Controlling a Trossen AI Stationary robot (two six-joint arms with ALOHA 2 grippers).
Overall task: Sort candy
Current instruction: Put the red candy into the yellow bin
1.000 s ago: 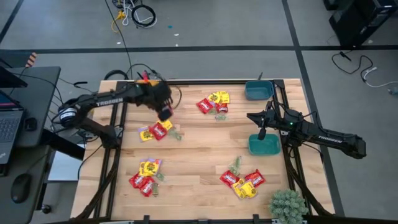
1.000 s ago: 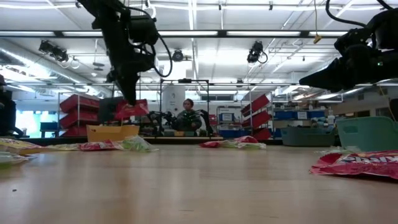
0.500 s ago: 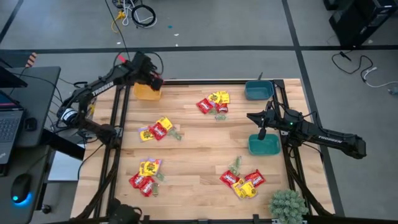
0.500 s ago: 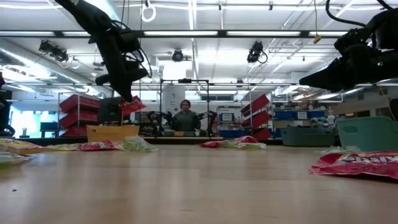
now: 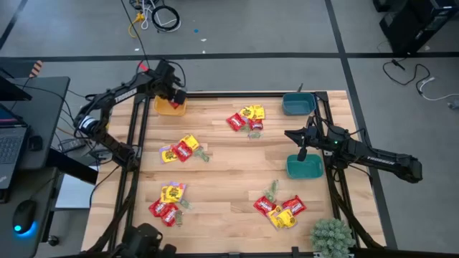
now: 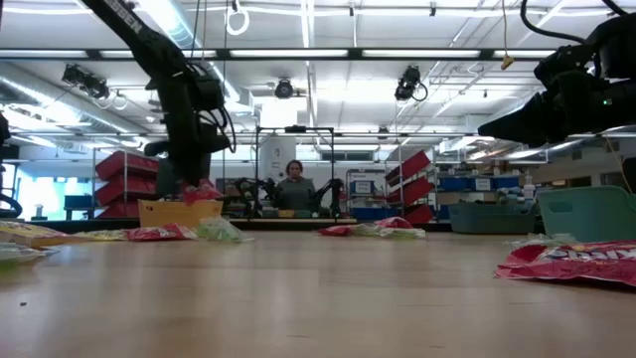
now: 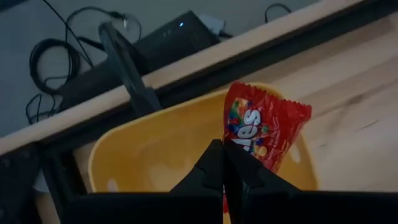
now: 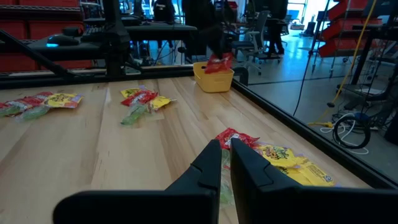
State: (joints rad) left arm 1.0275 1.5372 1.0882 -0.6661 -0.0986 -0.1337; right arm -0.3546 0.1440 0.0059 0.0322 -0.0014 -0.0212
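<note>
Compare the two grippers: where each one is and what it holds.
The left gripper is shut on a red candy packet, hanging over the yellow bowl at the table's far left corner. The right gripper holds nothing and waits above the table between the two teal bowls by the right edge. Both have their fingers closed.

Bright, even light falls from ceiling strip lights (image 6: 298, 52). The near tabletop (image 6: 298, 308) in the low view is blurred. Shadows are soft.
</note>
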